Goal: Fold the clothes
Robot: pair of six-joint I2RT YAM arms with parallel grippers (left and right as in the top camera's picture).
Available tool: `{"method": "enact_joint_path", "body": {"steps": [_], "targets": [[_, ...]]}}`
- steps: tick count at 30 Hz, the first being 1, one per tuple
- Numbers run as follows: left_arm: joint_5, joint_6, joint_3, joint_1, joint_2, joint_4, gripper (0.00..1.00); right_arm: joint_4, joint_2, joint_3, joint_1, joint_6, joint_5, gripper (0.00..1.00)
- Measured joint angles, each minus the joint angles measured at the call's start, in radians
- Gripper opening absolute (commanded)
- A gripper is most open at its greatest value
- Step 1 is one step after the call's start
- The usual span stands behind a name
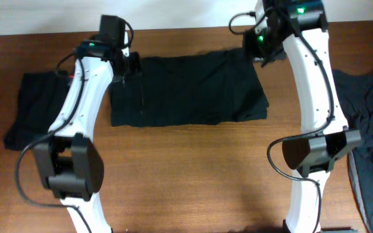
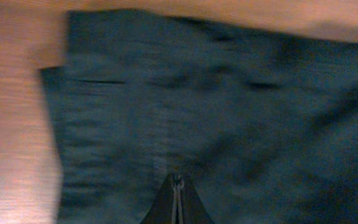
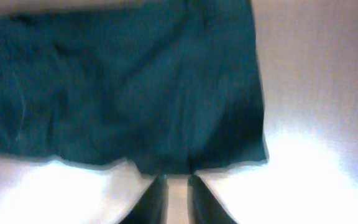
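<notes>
A dark garment [image 1: 186,90] lies folded into a wide flat rectangle at the table's far middle. It fills the left wrist view [image 2: 229,112] and the upper part of the right wrist view [image 3: 135,93]. My left gripper [image 1: 135,68] is over the garment's left part; its fingers [image 2: 178,186] are pressed together, with flat fabric beneath them. My right gripper [image 1: 262,57] is high above the garment's near edge, toward its right end. Its fingers [image 3: 178,183] stand a narrow gap apart above the fabric's edge, with bare table showing between them.
A second dark garment [image 1: 31,107] lies at the table's left edge. A crumpled dark pile [image 1: 368,110] lies at the right edge. The wooden table [image 1: 193,175] stretches in front of the folded garment, with both arm bases at its near side.
</notes>
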Motion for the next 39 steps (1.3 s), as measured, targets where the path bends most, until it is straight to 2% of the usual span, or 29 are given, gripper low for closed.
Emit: {"method": "enact_joint_path", "body": {"steps": [4, 12, 18, 26, 33, 39], "targets": [[0.142, 0.000, 0.009, -0.021, -0.026, -0.044, 0.00, -0.072, 0.003, -0.048, 0.000, 0.005, -0.014, 0.04], [0.204, 0.000, 0.008, -0.153, -0.012, -0.064, 0.00, -0.065, 0.016, -0.275, 0.000, 0.005, -0.046, 0.04], [0.170, 0.000, 0.008, -0.249, 0.006, -0.060, 0.00, 0.066, 0.023, -0.476, -0.003, 0.005, -0.037, 0.04], [0.151, 0.000, 0.008, -0.270, 0.143, -0.060, 0.00, 0.330, 0.027, -0.658, -0.029, 0.002, -0.025, 0.04], [0.146, 0.000, 0.008, -0.274, 0.274, -0.105, 0.00, 0.369, 0.029, -0.743, -0.035, 0.001, 0.039, 0.04], [0.125, 0.000, 0.009, -0.274, 0.321, -0.126, 0.00, 0.485, 0.029, -0.855, -0.061, 0.006, 0.079, 0.04]]}}
